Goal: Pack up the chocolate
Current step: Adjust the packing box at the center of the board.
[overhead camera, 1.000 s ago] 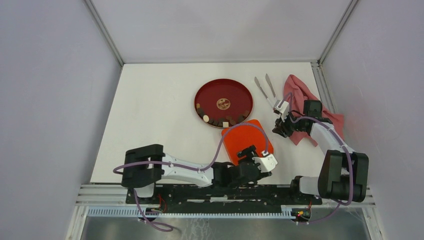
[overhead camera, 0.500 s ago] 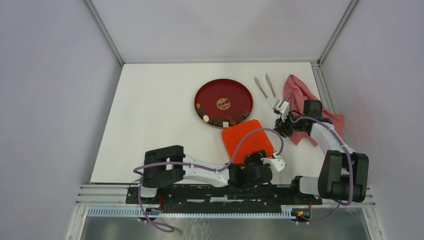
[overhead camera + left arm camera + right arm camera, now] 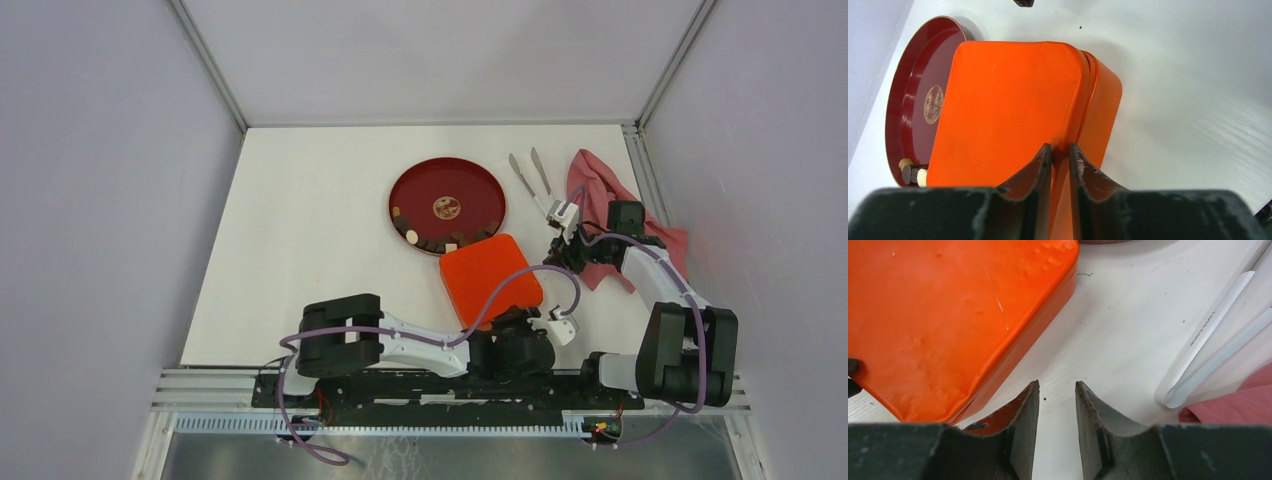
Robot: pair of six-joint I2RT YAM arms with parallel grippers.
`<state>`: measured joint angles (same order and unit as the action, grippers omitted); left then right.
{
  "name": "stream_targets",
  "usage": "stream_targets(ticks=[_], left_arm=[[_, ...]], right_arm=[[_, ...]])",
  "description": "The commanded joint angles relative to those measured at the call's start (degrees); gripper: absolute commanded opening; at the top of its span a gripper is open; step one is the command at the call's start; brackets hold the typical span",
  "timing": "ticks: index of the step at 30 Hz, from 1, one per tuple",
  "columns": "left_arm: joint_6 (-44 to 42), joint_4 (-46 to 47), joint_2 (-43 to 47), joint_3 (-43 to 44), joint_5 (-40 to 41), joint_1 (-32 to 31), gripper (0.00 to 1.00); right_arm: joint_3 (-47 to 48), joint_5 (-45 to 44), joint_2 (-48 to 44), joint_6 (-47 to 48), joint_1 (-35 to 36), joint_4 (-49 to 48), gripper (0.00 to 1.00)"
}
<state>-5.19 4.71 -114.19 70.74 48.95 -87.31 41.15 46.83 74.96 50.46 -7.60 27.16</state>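
Note:
Small dark and cream chocolate pieces (image 3: 440,243) lie along the near rim of the red plate (image 3: 470,190); about four of them (image 3: 912,172) show in the left wrist view. An orange box (image 3: 490,277) with its lid on sits just in front of the plate. My left gripper (image 3: 1060,148) is at the box's near side, its jaws pinched on the edge of the orange lid (image 3: 1008,110). My right gripper (image 3: 1057,385) hovers open over bare table to the right of the box, with nothing between its fingers.
Two white-handled knives lie to the right of the plate, close to my right gripper. A pink cloth (image 3: 600,190) is bunched at the right table edge under the right arm. White walls enclose the table.
My left arm swung right along the box's near side and its jaws closed from wide open onto the lid's edge. The box shifted slightly toward the plate. The right arm stayed still.

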Motion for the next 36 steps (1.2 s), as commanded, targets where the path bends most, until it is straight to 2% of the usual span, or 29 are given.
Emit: stream_targets(ticks=[1,4,8,14,16,18,22,24,26,27,30,32,36], left_arm=[[-2.28,0.12,-0.30,2.54,4.05,-0.04,0.22],[-2.88,0.12,0.04,2.69,3.73,0.03,0.16],[-1.48,-0.95,2.11,2.68,0.89,-0.03,0.17],[9.77,-5.60,11.84,0.59,-6.68,1.36,0.39],[14.39,-7.04,16.31,-1.33,-12.39,4.39,0.42],[19.35,-5.76,22.25,-4.76,-20.94,10.51,0.45],[28.72,-2.47,29.95,-11.53,-36.81,24.66,0.41],[30.39,-4.07,31.28,-13.06,-39.64,30.75,0.38],[30.86,-6.22,31.20,-13.48,-41.70,35.57,0.35],[30.93,-6.44,30.85,-13.66,-43.12,37.71,0.34],[31.74,-8.00,28.31,-13.03,-45.81,41.85,0.23],[31.78,-9.02,25.93,-11.99,-46.72,43.46,0.21],[31.65,-11.93,20.20,-8.25,-48.31,45.46,0.16]], right_arm=[[1.22,3.12,-1.37,1.05,-0.73,1.04,0.39],[1.25,4.68,-1.58,0.70,-1.18,1.48,0.38],[1.13,6.31,-2.41,-0.54,-1.62,1.49,0.38],[0.87,10.86,-5.71,-4.18,-4.66,1.59,0.38],[0.95,14.15,-6.39,-4.41,-6.47,3.09,0.39],[1.13,15.70,-6.32,-2.84,-7.19,6.10,0.38],[-0.11,15.19,-6.74,6.94,-6.79,12.86,0.38],[-0.54,15.06,-7.43,17.22,-6.64,18.22,0.38],[0.00,15.65,-7.72,31.71,-6.64,27.09,0.39],[0.26,15.66,-7.97,35.48,-6.67,30.13,0.39],[0.87,14.41,-8.63,44.09,-6.56,35.92,0.35],[-0.39,12.25,-9.22,50.36,-5.68,39.07,0.28],[-6.35,8.24,-10.70,54.97,-0.71,35.59,0.16]])
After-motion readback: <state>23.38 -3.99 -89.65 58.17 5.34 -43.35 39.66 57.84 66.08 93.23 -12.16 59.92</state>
